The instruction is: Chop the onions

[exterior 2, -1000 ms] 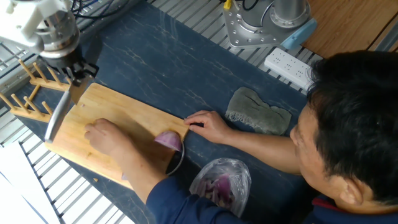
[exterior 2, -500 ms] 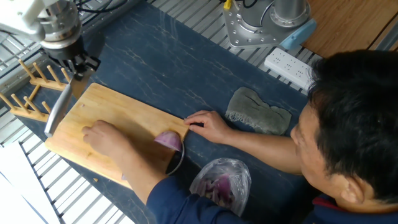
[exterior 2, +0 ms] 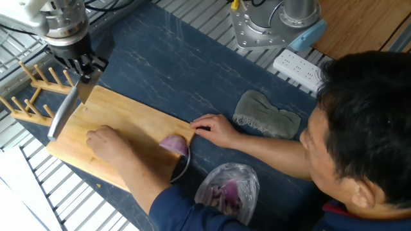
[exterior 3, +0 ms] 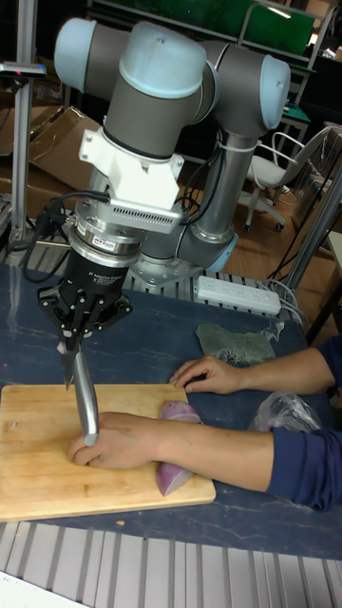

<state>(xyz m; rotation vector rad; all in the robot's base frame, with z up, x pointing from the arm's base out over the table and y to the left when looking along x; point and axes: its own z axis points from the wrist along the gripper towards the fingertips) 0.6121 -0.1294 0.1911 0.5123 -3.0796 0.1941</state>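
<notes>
At the left, the gripper (exterior 2: 85, 69) has its jaws pinched on the blade of a knife (exterior 2: 64, 110), so the handle hangs down and out over the left end of the board (exterior 2: 131, 119), butt low, not set for a cut. In the tall view the handle (exterior 3: 85, 404) comes down just beside a person's hand (exterior 3: 119, 439), close enough that I cannot tell whether they touch. That hand (exterior 2: 106, 141) lies flat on the board, probably arranging something there or steadying the board. Further right the onion (exterior 2: 173, 144), a purple wedge, sits at the board's near right edge, well apart from the blade, so no chop can land on it yet; it would need moving under the knife. The other hand (exterior 2: 215, 128) rests at the board's right corner, likely bracing it. Right again lie a cloth (exterior 2: 266, 115) and, nearer the person, a bag (exterior 2: 228, 189) of purple scraps, both off the board and out of the work.

Hidden: the forearm covers part of the onion (exterior 3: 176, 446), so its full shape and count are unclear. Whatever lies under the flat hand cannot be seen. The knife's edge direction is hard to make out.
</notes>
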